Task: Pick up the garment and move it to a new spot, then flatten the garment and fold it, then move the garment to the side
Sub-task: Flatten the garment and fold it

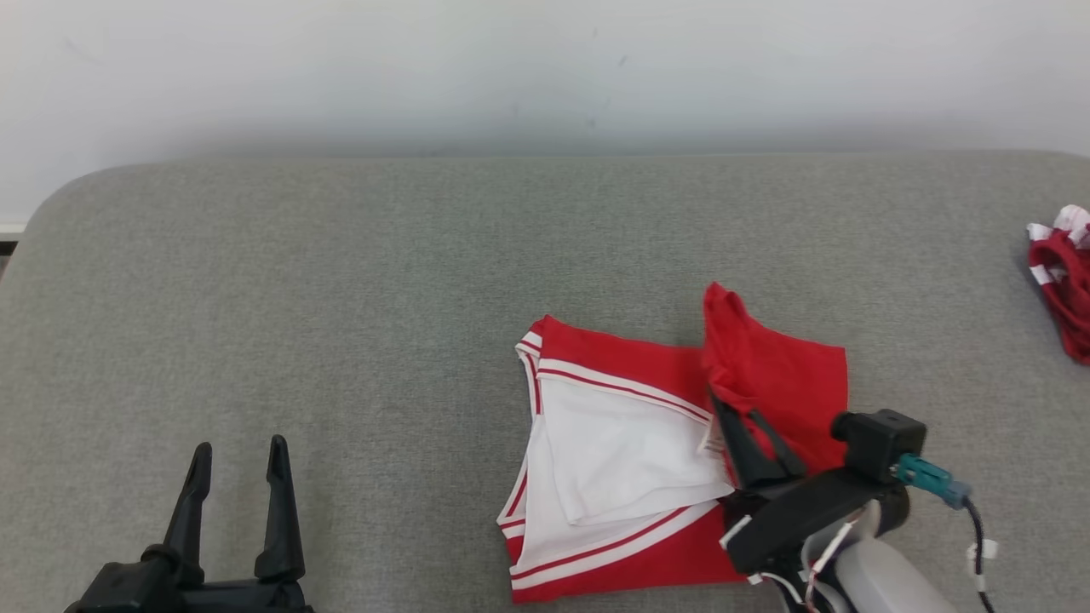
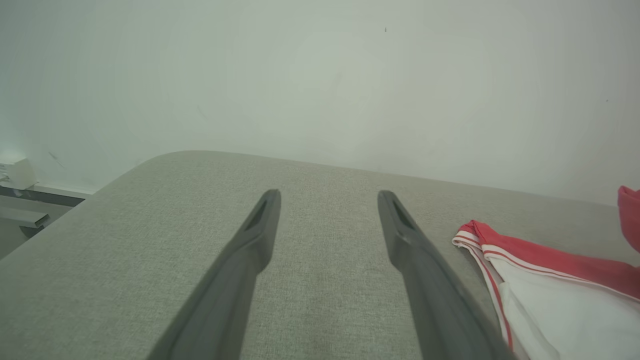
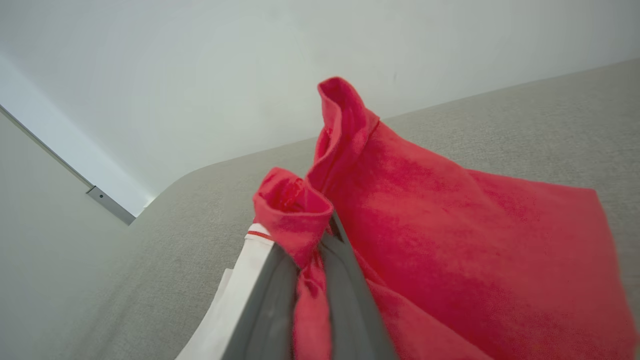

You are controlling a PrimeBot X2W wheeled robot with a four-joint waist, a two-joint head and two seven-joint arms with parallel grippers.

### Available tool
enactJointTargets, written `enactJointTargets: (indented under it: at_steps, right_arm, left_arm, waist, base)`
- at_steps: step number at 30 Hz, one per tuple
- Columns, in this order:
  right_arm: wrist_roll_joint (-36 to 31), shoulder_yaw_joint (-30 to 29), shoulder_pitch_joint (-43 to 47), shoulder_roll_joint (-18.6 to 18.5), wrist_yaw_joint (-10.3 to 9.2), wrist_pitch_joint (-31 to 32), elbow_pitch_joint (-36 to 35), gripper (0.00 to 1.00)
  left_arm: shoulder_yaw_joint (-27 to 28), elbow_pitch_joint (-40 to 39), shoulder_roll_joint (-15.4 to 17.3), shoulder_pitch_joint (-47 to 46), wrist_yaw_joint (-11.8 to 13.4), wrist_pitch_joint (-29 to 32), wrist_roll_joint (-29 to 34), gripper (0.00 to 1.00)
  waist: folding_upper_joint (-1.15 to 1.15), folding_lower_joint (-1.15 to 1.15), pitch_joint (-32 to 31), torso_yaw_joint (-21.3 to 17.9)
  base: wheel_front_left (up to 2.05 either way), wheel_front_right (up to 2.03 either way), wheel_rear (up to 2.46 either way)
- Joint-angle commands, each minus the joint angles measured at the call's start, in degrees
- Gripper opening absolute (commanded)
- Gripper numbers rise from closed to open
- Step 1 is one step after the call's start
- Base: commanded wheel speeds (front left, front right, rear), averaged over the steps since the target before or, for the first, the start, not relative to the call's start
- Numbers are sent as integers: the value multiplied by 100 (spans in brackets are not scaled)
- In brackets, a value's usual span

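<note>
Pinches a red fold of the garment (image 1: 630, 443) in the right hand (image 1: 732, 407), with the two dark fingers (image 1: 739, 447) pressed together on the cloth at the inner edge of the garment's red right part. Gives the same grip from close up in the right wrist view: right hand (image 3: 306, 232) clamped on a bunched red edge that pokes up past the fingertips, with a wider red flap of the garment (image 3: 450, 240) standing up just beyond and spreading away to the right. Lies otherwise flat on the grey tabletop (image 1: 341, 298), right of centre and toward the near edge, with a white panel and red-and-white striped trim on the left, a red band along the far and near borders, and plain red on the lifted right part. Rests the left hand (image 1: 240, 444) at the lower left of the head view, well apart from the garment, with fingers spread wide and nothing between them. Looks along those fingers in the left wrist view: left hand (image 2: 328, 193) apart above bare tabletop (image 2: 150, 240), with the garment's (image 2: 550, 280) striped corner near the outer side of the right-hand finger and not touching it. Carries, at the far right edge of the tabletop, a second red-and-white bundle (image 1: 1063, 272), crumpled and well apart from the garment. Ends at a plain pale wall (image 1: 545, 68) behind the tabletop.
</note>
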Motion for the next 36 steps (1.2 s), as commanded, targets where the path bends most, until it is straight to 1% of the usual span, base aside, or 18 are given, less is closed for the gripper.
enactJointTargets:
  at_steps: [1, 4, 7, 11, 17, 22, 23, 24, 25, 26, 27, 32, 36]
  right_arm:
    - [-47, 64, -61, 97, -16, 20, -9, 0]
    - [-39, 211, -145, 305, -16, 33, 31, 0]
    - [-44, 304, -211, 412, -16, 42, 80, 0]
    - [-25, 601, -298, 605, -16, 80, 218, 0]
    - [95, 898, -379, 752, -16, 21, 524, 0]
    - [161, 978, -493, 781, -16, -180, 700, 0]
    - [136, 961, -552, 788, -16, -259, 794, 3]
    - [145, 953, -582, 793, -16, -292, 823, 14]
    - [150, 938, -616, 797, -16, -329, 864, 20]
    - [160, 917, -646, 801, -16, -371, 877, 67]
    - [188, 931, -659, 807, -16, -385, 909, 100]
    - [209, 986, -755, 770, -16, -475, 773, 100]
    - [93, 671, -694, 488, -16, -509, 510, 100]
  left_arm:
    - [-5, 26, 0, -55, 20, -11, -51, 100]
    - [-33, 35, 0, -74, 27, -11, -67, 100]
    - [-69, 38, 0, -90, 39, -11, -74, 100]
    - [-136, 60, 1, -129, 50, -11, -82, 100]
    - [-151, 125, 1, -186, 36, -11, -102, 100]
    - [-128, 159, 1, -215, 36, -10, -111, 100]
    - [-129, 181, 1, -236, 39, -10, -113, 100]
    - [-137, 183, 1, -240, 48, -11, -114, 100]
    - [-143, 185, 2, -233, 56, -11, -118, 100]
    - [-145, 195, 1, -228, 55, -11, -119, 100]
    - [-148, 204, 1, -231, 50, -11, -122, 100]
    - [-148, 206, 2, -177, 59, -11, -129, 100]
    - [-118, 178, 2, -114, 49, -11, -97, 100]
  waist:
    - [0, 0, 45, 100]
    - [0, 0, 68, 175]
    - [0, 0, 89, 225]
    - [0, 0, 130, 336]
    - [0, 0, 177, 414]
    - [0, 0, 196, 396]
    - [0, 0, 186, 370]
    - [0, 0, 178, 355]
    - [0, 0, 168, 340]
    - [0, 0, 155, 325]
    - [0, 0, 145, 314]
    - [0, 0, 77, 236]
    - [0, 0, 19, 156]
  base:
    - [0, 0, 0]
    - [0, 0, 0]
    - [0, 0, 0]
    - [0, 0, 0]
    - [0, 0, 0]
    - [0, 0, 0]
    - [0, 0, 0]
    - [0, 0, 0]
    - [0, 0, 0]
    - [0, 0, 0]
    - [0, 0, 0]
    - [0, 0, 0]
    - [0, 0, 0]
